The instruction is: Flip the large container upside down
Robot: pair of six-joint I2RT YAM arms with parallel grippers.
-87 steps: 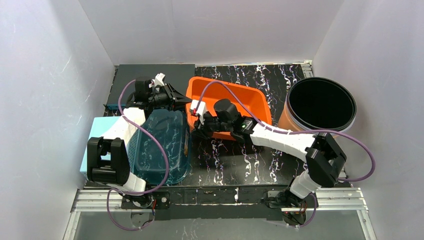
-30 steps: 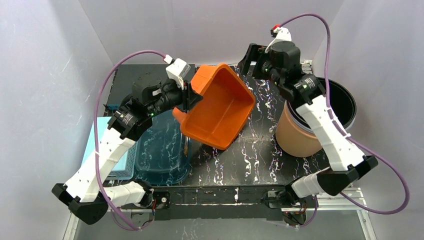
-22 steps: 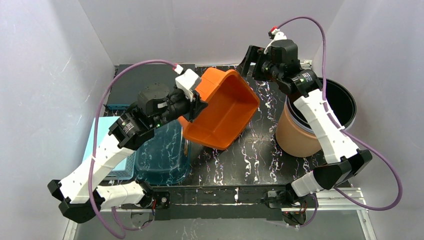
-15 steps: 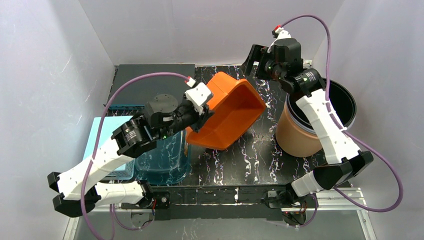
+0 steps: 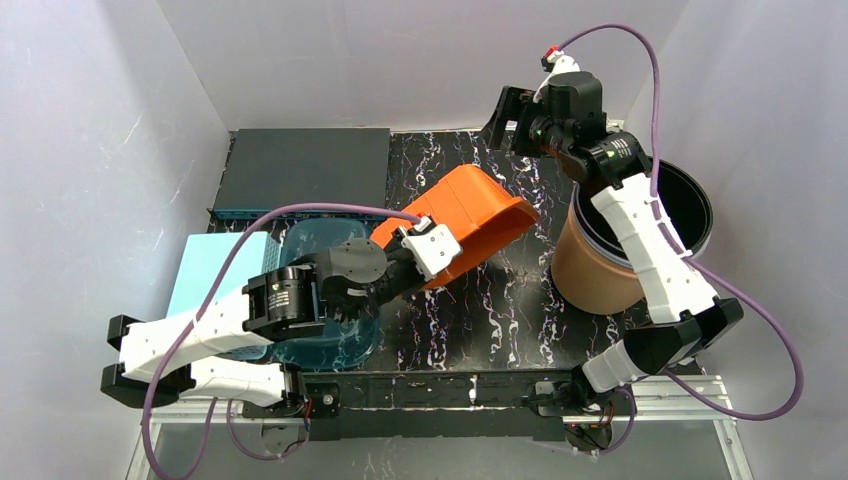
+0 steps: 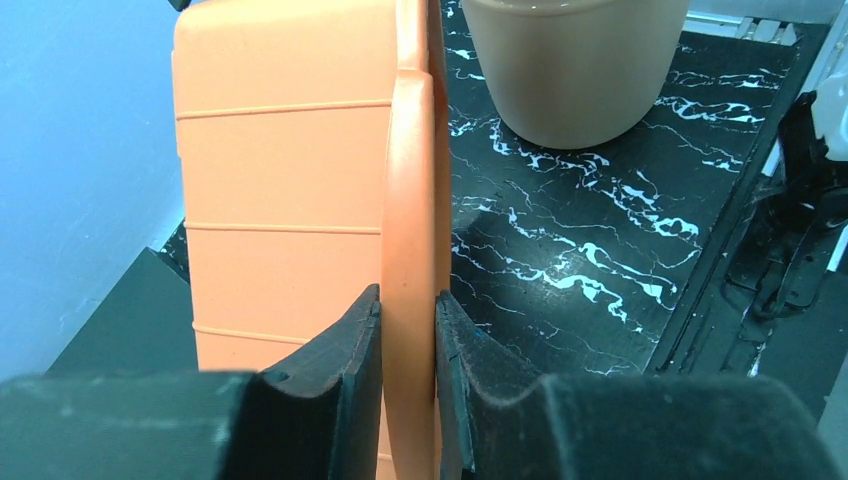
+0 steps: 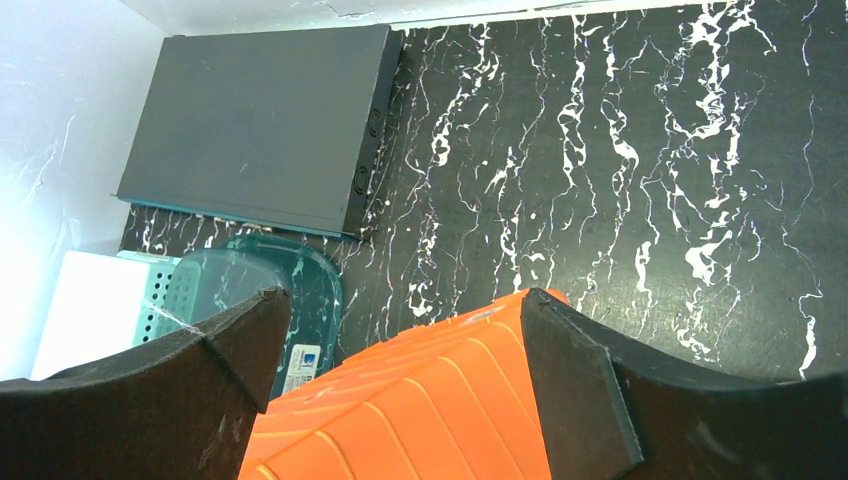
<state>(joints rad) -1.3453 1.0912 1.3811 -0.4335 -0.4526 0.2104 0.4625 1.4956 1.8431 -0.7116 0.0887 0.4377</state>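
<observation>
Bin tilted part-way over in your left gripper

Your left gripper is closed to a narrow gap on the orange bin's rim. In the left wrist view one finger sits on the outer-wall side and the other on the inner side, both pressed against the rim. The bin hangs tilted over the middle of the table. Its ribbed outside is turned up towards the top camera, and its mouth faces right and downward, towards the tan bucket. You cannot tell from these views whether its lower edge touches the table. It sits between the teal tub on the left and the bucket on the right, near both. Your right gripper is up high over the back of the table, just beside the bucket's rim, with its jaws spread wide and nothing between them. Its wrist camera looks down on the bin's ribbed wall. A pale blue basket lies beside the tub, and a dark flat box rests at the back left corner
</observation>
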